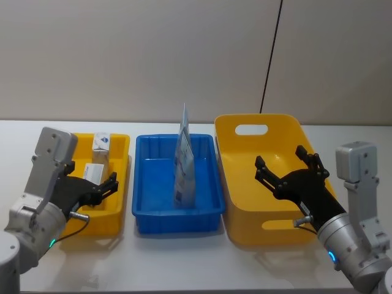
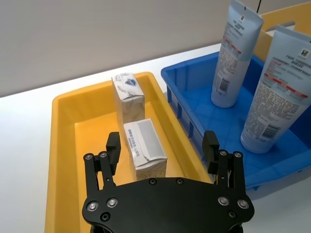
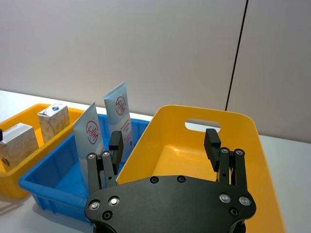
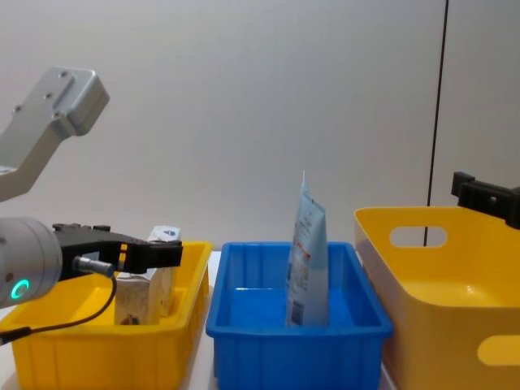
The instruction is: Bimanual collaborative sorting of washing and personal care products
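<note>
Two speckled beige cartons lie in the small yellow bin (image 1: 124, 184): one upright at the back (image 1: 101, 146) (image 2: 129, 94), one nearer (image 1: 94, 171) (image 2: 145, 148). Two pale blue-white tubes (image 2: 235, 53) (image 2: 274, 92) stand crimped end up in the blue bin (image 1: 177, 215); in the head view they overlap (image 1: 184, 159). My left gripper (image 1: 109, 185) (image 2: 162, 141) hovers open over the near end of the small yellow bin, just short of the nearer carton. Above the large yellow bin (image 1: 257, 233), my right gripper (image 1: 279, 157) (image 3: 164, 141) hangs open and holds nothing.
The three bins sit side by side on a white table (image 1: 184, 263), close together. The large yellow bin (image 3: 243, 131) has handle slots in its walls and nothing in it. A plain wall and a dark cable (image 1: 272, 55) stand behind.
</note>
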Motion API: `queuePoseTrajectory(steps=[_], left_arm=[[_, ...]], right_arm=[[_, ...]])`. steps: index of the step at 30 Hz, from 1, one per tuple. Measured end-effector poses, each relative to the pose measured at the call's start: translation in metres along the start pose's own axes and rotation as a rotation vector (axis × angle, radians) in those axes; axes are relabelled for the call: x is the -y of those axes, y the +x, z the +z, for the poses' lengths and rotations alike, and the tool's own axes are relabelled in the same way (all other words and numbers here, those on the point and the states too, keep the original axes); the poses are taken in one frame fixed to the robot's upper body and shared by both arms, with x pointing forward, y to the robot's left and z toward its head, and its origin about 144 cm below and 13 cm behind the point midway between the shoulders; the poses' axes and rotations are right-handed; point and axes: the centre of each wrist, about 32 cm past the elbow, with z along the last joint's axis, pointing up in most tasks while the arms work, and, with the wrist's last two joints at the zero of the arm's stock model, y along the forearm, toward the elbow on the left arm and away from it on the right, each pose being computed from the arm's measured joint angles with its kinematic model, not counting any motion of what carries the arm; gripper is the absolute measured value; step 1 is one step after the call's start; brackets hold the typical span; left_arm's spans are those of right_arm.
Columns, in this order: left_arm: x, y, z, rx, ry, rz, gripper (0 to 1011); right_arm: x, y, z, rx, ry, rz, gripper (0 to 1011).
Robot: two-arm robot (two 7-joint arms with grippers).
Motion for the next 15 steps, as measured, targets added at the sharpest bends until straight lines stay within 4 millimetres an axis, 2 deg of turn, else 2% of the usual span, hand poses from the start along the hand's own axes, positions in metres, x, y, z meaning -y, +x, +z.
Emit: queuePoseTrajectory(steps=[15], left_arm=[[0.02, 0.005, 0.007, -0.003, 0.076, -0.02, 1001]], right_arm=[[0.0, 0.0, 0.0, 0.0, 0.0, 0.0, 1002]])
